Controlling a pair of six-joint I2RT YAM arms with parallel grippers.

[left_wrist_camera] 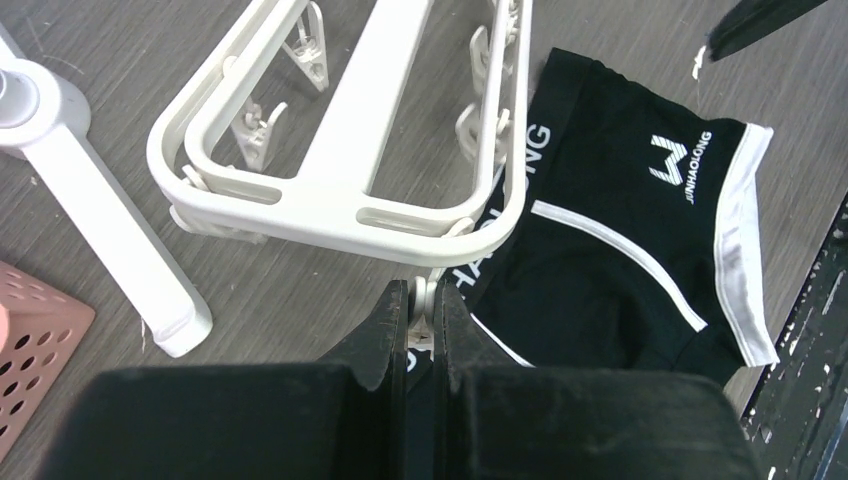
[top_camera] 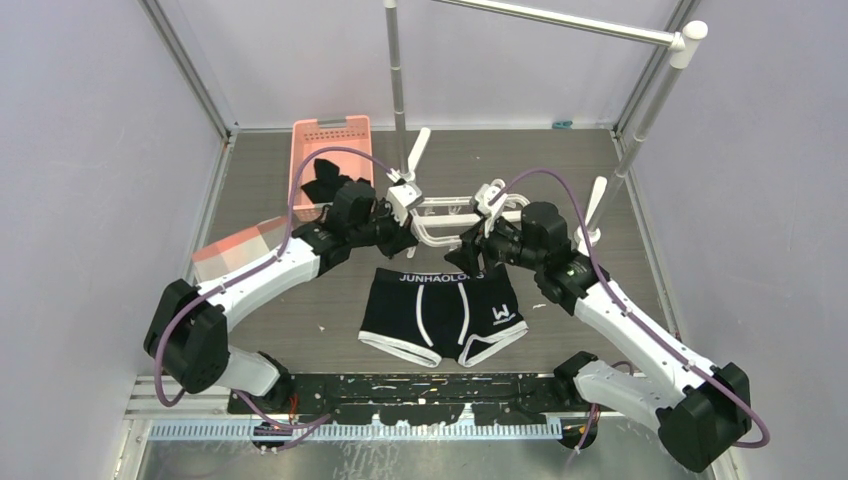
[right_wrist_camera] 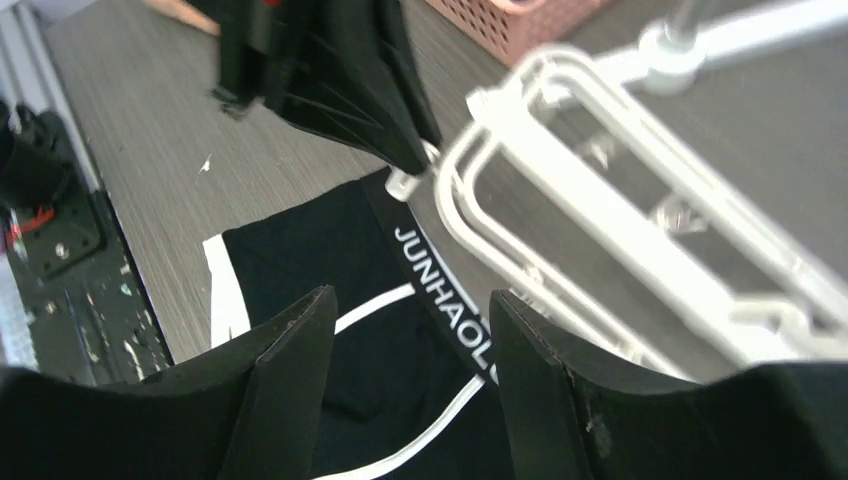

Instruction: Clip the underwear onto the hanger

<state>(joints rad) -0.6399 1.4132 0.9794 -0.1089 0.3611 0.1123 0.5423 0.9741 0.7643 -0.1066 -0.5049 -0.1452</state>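
Observation:
The underwear (top_camera: pixel 440 310), black boxer briefs with white piping and JUNHAOLONG on the waistband, lies flat in the middle of the table. It also shows in the left wrist view (left_wrist_camera: pixel 620 250) and the right wrist view (right_wrist_camera: pixel 330 250). The white hanger (top_camera: pixel 435 238) lies just beyond the waistband, its near rim over the lettering (left_wrist_camera: pixel 350 150). My left gripper (top_camera: pixel 405 238) is shut on a small white clip (left_wrist_camera: pixel 422 300) at the hanger's near rim, by the waistband's left end. My right gripper (right_wrist_camera: pixel 410 310) is open and empty, above the waistband's right part (top_camera: pixel 470 250).
A pink basket (top_camera: pixel 330 150) with plain black garments (top_camera: pixel 322 185) stands at the back left. The grey metal rail stand (top_camera: pixel 400 80) rises behind the hanger; one white foot (left_wrist_camera: pixel 120 240) lies left of the hanger. A black perforated strip (top_camera: pixel 420 385) runs along the near edge.

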